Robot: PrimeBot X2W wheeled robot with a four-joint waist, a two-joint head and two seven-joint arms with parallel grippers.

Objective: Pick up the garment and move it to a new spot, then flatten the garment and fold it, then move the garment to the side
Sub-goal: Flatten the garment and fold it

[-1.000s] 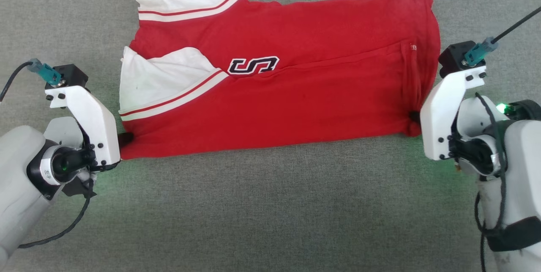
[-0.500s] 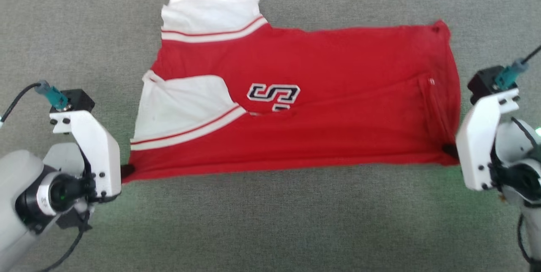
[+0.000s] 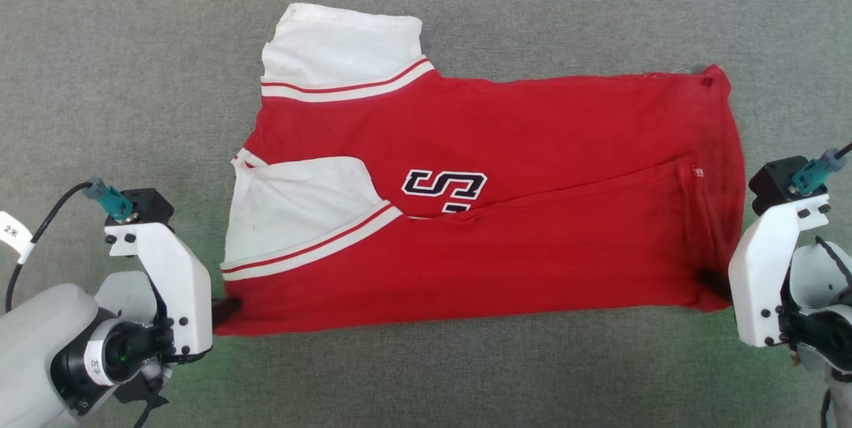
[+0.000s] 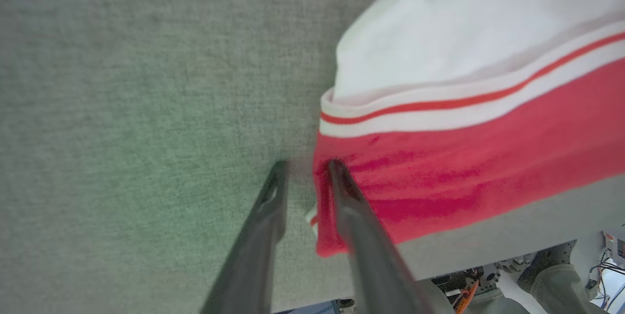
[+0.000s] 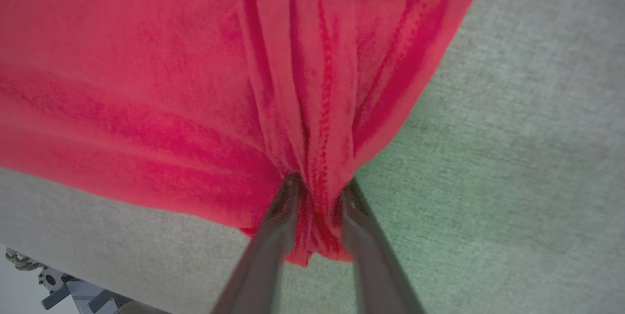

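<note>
Left hand [image 4: 307, 165]: fingers just parted, narrow gap. Garment [image 3: 532, 255] near corner lies against one finger, not clamped. Right hand [image 5: 321, 181]: bunched hem corner pinched between fingers. Judgement: stretch-out finished, release starting. Garment lies flat mid-table [image 3: 426, 381], part-folded, white sleeve on top. Table edge close behind near fold; bare room beyond and on both sides for next fold and side move.
</note>
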